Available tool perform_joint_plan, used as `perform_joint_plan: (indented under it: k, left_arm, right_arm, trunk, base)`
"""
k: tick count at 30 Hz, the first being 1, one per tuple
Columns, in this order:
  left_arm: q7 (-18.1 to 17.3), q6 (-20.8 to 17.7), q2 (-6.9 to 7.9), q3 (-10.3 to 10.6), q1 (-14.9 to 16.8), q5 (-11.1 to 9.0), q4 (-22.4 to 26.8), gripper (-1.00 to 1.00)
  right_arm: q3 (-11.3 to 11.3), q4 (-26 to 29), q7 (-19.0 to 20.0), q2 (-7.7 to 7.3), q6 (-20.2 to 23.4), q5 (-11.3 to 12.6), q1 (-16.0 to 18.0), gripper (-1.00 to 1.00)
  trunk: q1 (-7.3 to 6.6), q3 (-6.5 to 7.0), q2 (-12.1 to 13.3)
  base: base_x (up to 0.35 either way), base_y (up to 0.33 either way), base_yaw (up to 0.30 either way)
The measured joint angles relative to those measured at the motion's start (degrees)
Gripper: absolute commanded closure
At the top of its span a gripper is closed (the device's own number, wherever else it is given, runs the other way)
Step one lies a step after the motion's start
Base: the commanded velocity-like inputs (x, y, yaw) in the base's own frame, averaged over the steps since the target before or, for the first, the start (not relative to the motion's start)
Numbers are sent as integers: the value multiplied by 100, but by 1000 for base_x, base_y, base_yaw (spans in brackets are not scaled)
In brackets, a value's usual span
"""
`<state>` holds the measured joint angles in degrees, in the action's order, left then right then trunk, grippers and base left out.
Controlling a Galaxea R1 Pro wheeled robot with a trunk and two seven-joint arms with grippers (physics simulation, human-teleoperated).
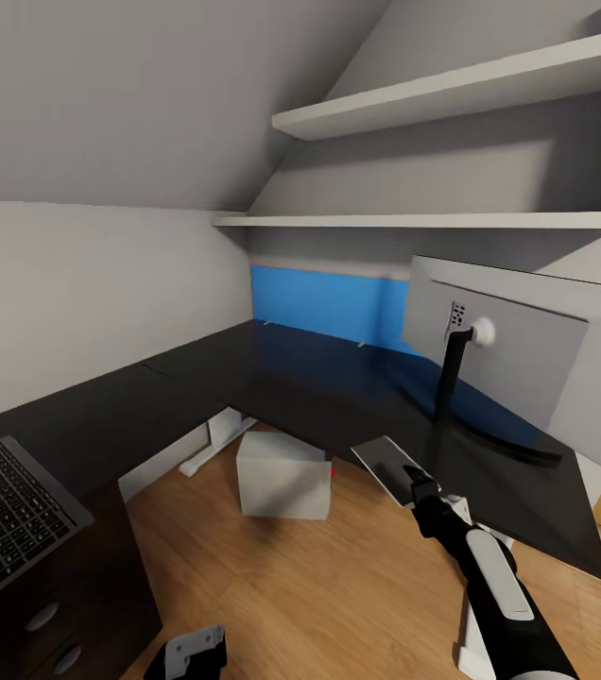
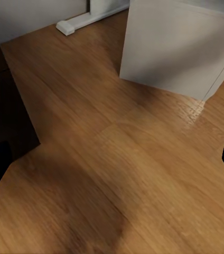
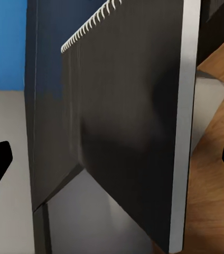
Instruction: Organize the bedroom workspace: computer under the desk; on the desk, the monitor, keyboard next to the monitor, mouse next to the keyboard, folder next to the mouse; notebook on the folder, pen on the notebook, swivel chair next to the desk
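Notebook [image 1: 387,467], a thin spiral-bound book with a dark cover and pale edge, is at the front edge of the glossy black L-shaped desk [image 1: 272,378], not gripped yet by the right gripper [image 1: 417,484], whose fingers are open at its near edge. Behind it the monitor [image 1: 508,354], showing its grey back, stands on a slim black stand on the desk. A white-grey boxy computer tower [image 1: 283,475] sits on the wood plank floor [image 1: 338,586] under the desk. A dark grey keyboard [image 1: 8,510] lies on the desk's left wing. The left gripper [image 1: 187,652] hangs low over the floor, fingertips spread apart, holding nothing.
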<state>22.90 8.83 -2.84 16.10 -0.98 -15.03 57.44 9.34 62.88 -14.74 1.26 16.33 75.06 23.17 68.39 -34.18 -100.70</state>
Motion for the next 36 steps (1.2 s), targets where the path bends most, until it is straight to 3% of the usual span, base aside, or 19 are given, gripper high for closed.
perform_joint_plan:
  k: [8, 9, 29, 33, 36]
  left_arm:
    - [0, 0, 0, 0, 0, 3, 0, -100]
    - [0, 0, 0, 0, 0, 2, 0, -100]
    - [0, 0, 0, 0, 0, -2, 1, -100]
    - [0, 0, 0, 0, 0, -2, 1, -100]
    - [0, 0, 0, 0, 0, -1, 0, -100]
  right_arm:
    - [5, -5, 1, 0, 0, 0, 1, -100]
    - [6, -5, 1, 0, 0, 0, 1, 100]
    - [-34, 6, 54, 8, -7, -17, 1, 100]
    - [-43, 12, 234, 5, -13, -29, 0, 100]
    - [-46, 19, 689, 0, -14, -67, 1, 100]
  trunk:
    - [0, 0, 0]
    - [0, 0, 0]
    - [0, 0, 0]
    - [0, 0, 0]
    - [-65, 53, 119]
  base:
    - [0, 0, 0]
    - [0, 0, 0]
    - [0, 0, 0]
    - [0, 0, 0]
    - [0, 0, 0]
